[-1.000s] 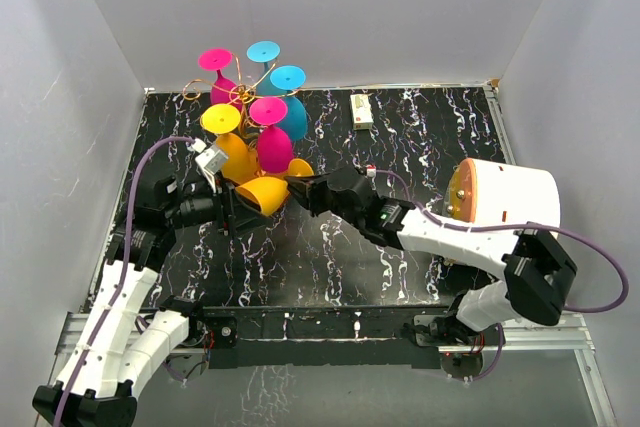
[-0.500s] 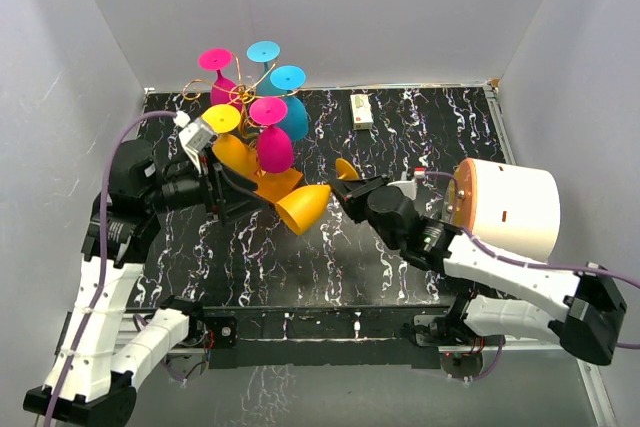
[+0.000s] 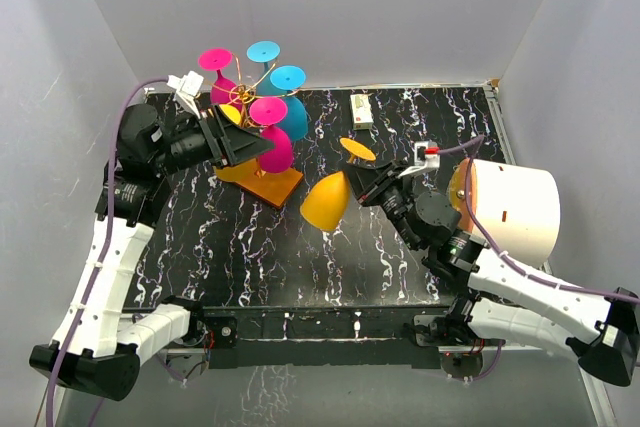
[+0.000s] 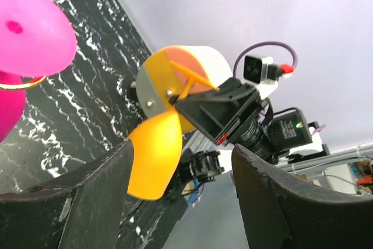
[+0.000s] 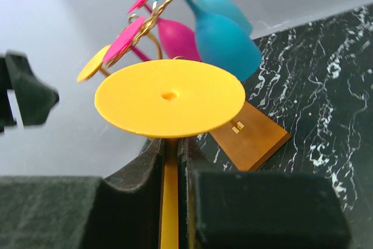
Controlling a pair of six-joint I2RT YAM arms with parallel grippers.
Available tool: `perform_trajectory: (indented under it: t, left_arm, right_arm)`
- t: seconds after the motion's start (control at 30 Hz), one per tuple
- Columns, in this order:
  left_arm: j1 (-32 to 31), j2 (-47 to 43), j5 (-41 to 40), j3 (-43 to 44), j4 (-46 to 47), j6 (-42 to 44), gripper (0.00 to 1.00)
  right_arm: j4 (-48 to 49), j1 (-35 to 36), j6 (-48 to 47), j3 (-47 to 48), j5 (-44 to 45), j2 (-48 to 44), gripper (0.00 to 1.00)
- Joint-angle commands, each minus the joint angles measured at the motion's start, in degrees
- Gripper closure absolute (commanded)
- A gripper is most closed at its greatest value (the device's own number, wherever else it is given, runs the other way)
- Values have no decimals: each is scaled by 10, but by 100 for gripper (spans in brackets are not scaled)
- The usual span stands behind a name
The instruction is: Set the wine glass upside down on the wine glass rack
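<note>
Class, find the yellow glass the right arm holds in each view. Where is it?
Top: yellow glass, centre, tilted.
Left wrist: lower centre, bowl below foot.
Right wrist: centre, its foot uppermost.
Shared landmark: pink glasses.

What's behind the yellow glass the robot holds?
Behind the yellow wine glass stands the wine glass rack, pink glasses and blue glasses hanging upside down. Its foot and the right end effector hide its bowl from the wrist view.

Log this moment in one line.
right fingers: shut on yellow wine glass stem, base up | left fingers: open, empty | rack: glass not yet hung
</note>
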Motion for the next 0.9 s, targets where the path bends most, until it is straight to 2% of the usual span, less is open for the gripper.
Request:
perform_trajectory:
  t: [0.0, 0.1, 0.27, 0.4, 0.53, 0.67, 0.87]
  left_arm:
    - [-2, -2, -2, 10, 89, -147, 34]
    - [-2, -2, -7, 0, 101, -162, 34]
    - [-2, -2, -2, -4, 94, -180, 33]
    - [-2, -10, 15, -37, 127, -222, 33]
    - [-2, -10, 11, -58, 101, -222, 32]
    - [-2, -8, 31, -74, 136, -254, 32]
    - [-2, -15, 37, -87, 141, -265, 39]
  right_arm:
    - [118, 1, -198, 20, -139, 1, 100]
    - [144, 2, -247, 34, -205, 12, 100]
    - [152, 4, -301, 70, -265, 50, 100]
    - [177, 6, -318, 84, -278, 73, 100]
    - [189, 7, -333, 100, -294, 97, 100]
    - [190, 9, -329, 108, -312, 119, 100]
    - [198, 9, -314, 105, -324, 133, 100]
